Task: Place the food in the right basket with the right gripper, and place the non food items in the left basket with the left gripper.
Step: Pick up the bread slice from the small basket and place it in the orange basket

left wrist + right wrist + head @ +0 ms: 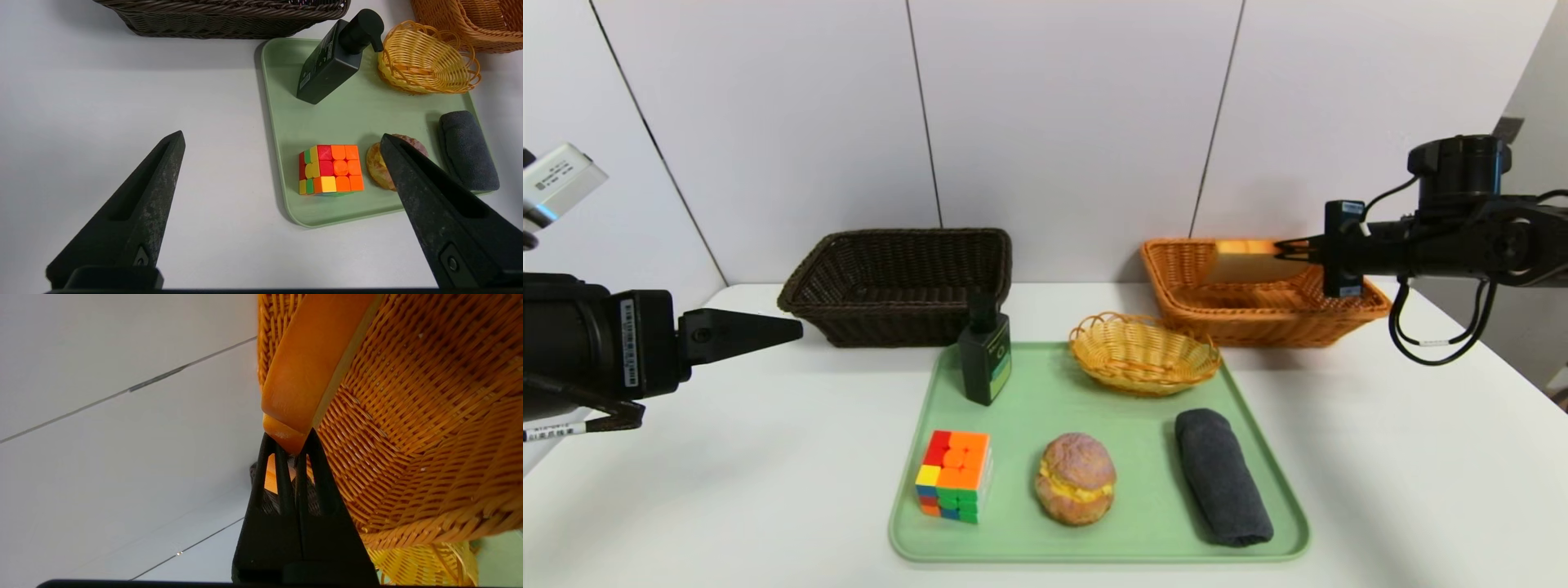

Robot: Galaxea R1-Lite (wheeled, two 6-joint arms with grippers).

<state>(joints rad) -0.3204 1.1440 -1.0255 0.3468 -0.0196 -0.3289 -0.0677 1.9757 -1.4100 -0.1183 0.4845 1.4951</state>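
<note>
- Over the orange-tan wicker basket (1262, 298), at the bench's (727, 457) far right, the right hand (1294, 245) pinches one corner of the bread slice (1245, 263), its fingers closed tight on the crust; the slice hangs within the rim, above the basket floor.
- At the bench's left edge the left hand (282, 141) hovers with its fingers spread wide and nothing between them.
- On the green tray (1143, 523): the dark bottle (985, 359) stands upright at the far left corner, its label print too small to read; the puzzle cube (953, 475), the filled bun (1076, 478) and the rolled grey cloth (1222, 476) lie along the near side, each apart.
- A small yellow basket (1143, 356) sits on the tray's far right, just before the orange-tan basket.
- The dark brown basket (898, 286) stands behind the tray's left corner; bare bench lies between it and the left hand.
</note>
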